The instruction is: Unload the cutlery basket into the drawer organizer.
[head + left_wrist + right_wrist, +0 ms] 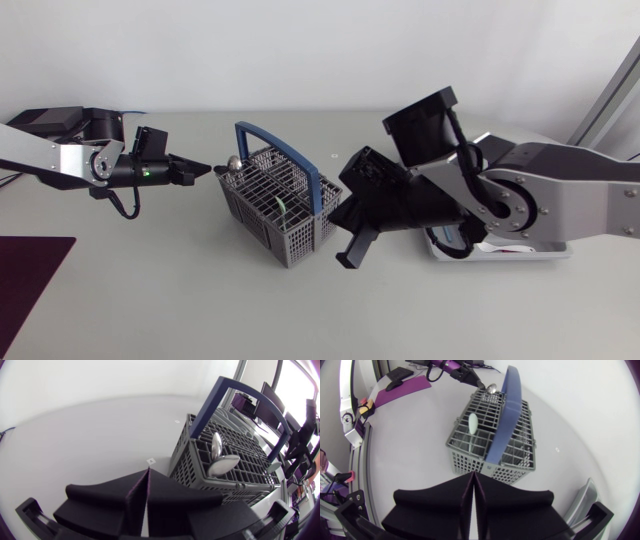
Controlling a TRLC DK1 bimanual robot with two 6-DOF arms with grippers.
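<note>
Basket [275, 212] with spoons [223, 464] stands on the worktop [180, 295]. Left claw [148, 472] and right claw [473, 476] flank it, both pressed closed, holding nothing.

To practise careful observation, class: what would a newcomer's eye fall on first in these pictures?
The grey cutlery basket with its broad blue handle stands in the middle of the table, with spoons poking out of it. Two black grippers flank it, both with fingers shut. The left gripper points at its left corner and the right gripper hangs beside its right side.
</note>
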